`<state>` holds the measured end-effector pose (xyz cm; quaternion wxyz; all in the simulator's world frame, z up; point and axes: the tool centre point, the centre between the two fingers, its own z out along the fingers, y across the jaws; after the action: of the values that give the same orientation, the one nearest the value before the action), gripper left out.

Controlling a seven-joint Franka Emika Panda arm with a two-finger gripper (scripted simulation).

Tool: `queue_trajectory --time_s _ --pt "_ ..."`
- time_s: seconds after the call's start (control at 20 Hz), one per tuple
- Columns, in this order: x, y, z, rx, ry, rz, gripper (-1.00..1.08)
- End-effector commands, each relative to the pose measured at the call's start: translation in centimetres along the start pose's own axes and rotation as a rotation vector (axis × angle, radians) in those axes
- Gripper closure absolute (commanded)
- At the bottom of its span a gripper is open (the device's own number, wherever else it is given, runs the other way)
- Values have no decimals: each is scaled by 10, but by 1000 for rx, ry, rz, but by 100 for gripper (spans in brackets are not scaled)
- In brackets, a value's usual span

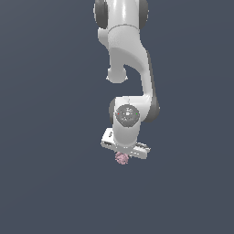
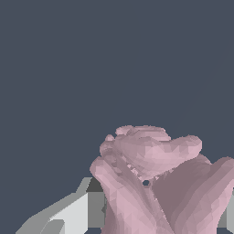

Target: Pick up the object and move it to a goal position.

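The arm (image 1: 130,68) hangs down from the top of the exterior view, wrist pointing downward, its hand slightly tilted. The claw (image 1: 122,155) is open wide around the pale-pink object (image 1: 122,158), which sits directly under the hand.

A plain, dark slate-blue surface (image 1: 50,183) filled the scene in both views, unmarked and uniform. Whether the pale-pink object (image 1: 122,158) rested on it or hung above could not be told.
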<state>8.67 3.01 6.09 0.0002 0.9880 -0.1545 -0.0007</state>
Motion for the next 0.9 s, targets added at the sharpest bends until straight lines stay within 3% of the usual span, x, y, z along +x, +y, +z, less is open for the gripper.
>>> queue_trajectory --time_s 0.0,0.4,0.85 --pt "-2 -1 -8 1 1 0 108" --pt "-18 -8 -58 1 1 0 108" --pt "-48 -22 -155 1 1 0 108"
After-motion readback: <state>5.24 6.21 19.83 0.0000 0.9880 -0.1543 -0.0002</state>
